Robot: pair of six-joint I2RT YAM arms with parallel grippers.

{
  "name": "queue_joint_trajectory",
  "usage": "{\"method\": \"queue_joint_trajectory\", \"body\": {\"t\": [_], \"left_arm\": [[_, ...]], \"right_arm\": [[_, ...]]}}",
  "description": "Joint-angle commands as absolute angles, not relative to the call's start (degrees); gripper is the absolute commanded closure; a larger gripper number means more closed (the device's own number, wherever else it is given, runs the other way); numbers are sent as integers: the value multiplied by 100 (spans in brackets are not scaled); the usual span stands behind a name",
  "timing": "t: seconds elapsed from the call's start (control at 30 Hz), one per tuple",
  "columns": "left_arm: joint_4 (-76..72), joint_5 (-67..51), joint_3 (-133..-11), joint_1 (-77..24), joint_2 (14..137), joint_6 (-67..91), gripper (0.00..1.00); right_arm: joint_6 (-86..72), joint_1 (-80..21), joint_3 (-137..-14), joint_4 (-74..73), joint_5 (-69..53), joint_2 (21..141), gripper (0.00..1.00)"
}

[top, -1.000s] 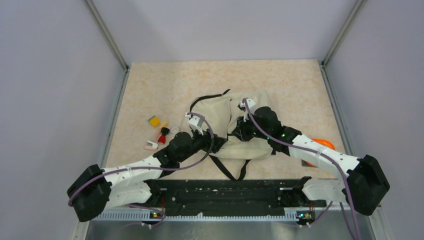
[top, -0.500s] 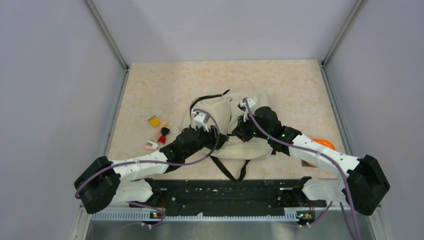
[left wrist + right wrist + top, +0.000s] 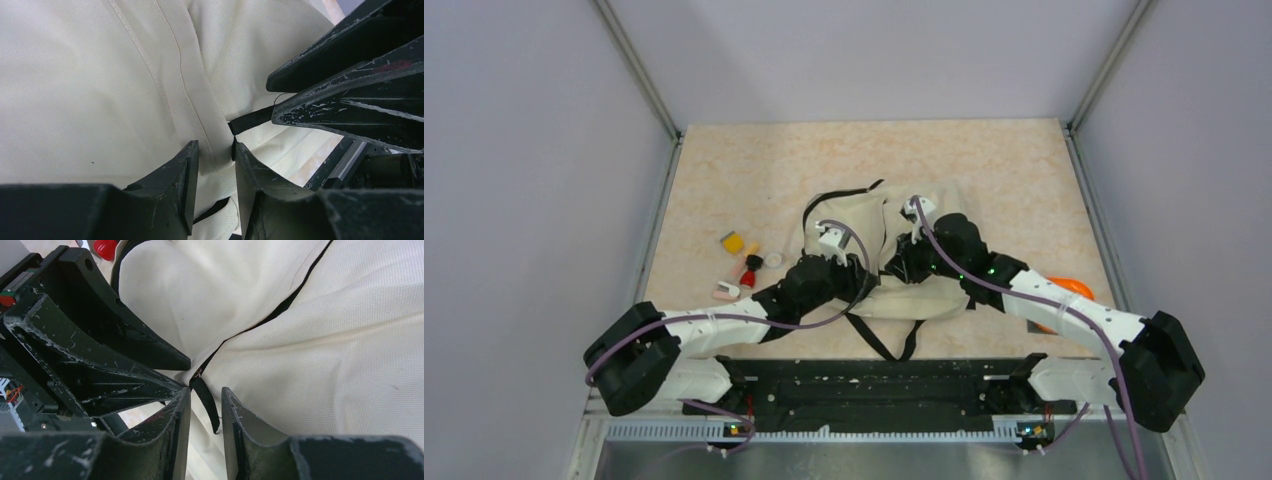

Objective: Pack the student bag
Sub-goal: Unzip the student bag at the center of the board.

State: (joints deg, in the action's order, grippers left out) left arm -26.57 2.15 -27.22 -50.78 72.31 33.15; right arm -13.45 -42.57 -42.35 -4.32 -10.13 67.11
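The student bag (image 3: 854, 228), cream fabric with black straps, lies in the middle of the table. My two grippers are close together at its near middle. My left gripper (image 3: 216, 152) stands narrowly open with a fold of the cream seam (image 3: 210, 145) between its jaws. A black zipper pull tab (image 3: 249, 121) sits just beyond its tips. My right gripper (image 3: 205, 402) is open a little, and that black pull tab (image 3: 206, 402) hangs loose in the gap. The dark zipper line (image 3: 280, 302) runs away across the fabric. In the top view both sets of jaws are hidden by the arms.
Small items lie left of the bag: a yellow block (image 3: 732, 241), a white cap (image 3: 773, 260), a red bottle (image 3: 749, 275) and a pink piece (image 3: 725, 292). An orange object (image 3: 1072, 287) shows behind my right forearm. A black strap loop (image 3: 894, 345) trails toward the base rail.
My left arm has moved down a little at the bag, and its jaws have narrowed. The right arm has stayed in place.
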Motion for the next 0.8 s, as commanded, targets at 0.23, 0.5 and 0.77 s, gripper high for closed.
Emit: {"method": "queue_joint_trajectory", "body": {"t": [0.23,0.5,0.77], "left_arm": [[-3014,185,-2857,-5100,7216,3404,69],[-3049,158,-2848,-5106,7191,3410,78],[-3050,167,-2800,-5105,7120,3395,93]], "right_arm": [[-1374,-4315,-4044,-615,-814,6575,63],[-1429,-4311,-3977,-460,-949,6572,62],[-1524,-4315,-3997,-98,-870,6736,88]]}}
